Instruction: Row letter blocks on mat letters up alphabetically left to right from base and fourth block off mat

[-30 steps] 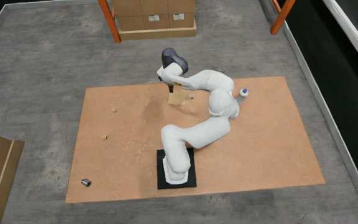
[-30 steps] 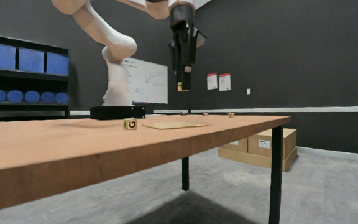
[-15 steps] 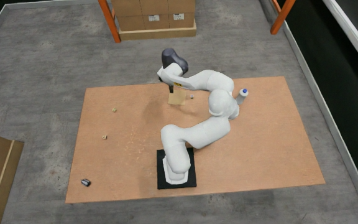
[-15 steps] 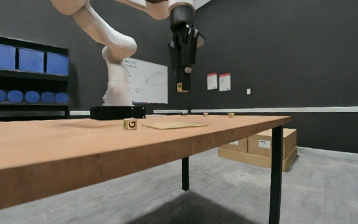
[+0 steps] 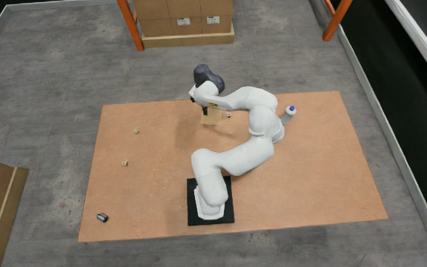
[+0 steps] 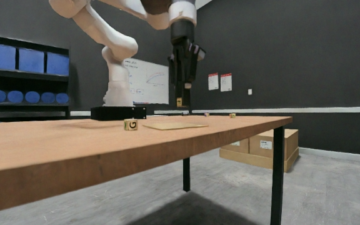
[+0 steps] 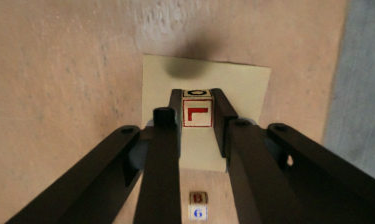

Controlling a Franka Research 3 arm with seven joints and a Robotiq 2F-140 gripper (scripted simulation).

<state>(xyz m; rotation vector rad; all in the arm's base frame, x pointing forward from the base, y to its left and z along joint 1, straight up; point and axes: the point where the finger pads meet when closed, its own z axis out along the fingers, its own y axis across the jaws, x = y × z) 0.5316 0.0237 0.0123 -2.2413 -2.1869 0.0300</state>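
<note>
Held block [image 6: 179, 102] [image 7: 198, 113]: pinched between my two fingertips, one on each flank. A red L, lying on its side in the wrist view, marks the large face seen there; a dark character edges the adjoining face. My gripper [image 5: 204, 110] [image 6: 183, 99] [image 7: 196, 103] points down, and the block hangs in the air, clear of the surface.

Beneath my fingers: the pale yellow mat [image 5: 210, 119] [image 6: 177, 125] [image 7: 203, 150], flat on the wooden table [image 5: 302, 178] [image 6: 83, 147] [image 7: 63, 100].

Just beside the mat, to the right of my fingers: the G block [image 5: 229, 115] [image 6: 130, 124] [image 7: 198, 205]. G on one side; a red B and a blue 6 on the faces visible from the wrist.

Well to the left of my fingers, two lettered blocks: the farther block from the base [image 5: 136, 130] [image 6: 232, 115], and the nearer block [image 5: 124, 163] [image 6: 206, 114]. Their letters are too small to read.

Outward again: a blue-capped bottle [image 5: 288, 115] stands right of the G block; a small dark object [image 5: 102, 217] lies near the table's left corner, on the base side.
</note>
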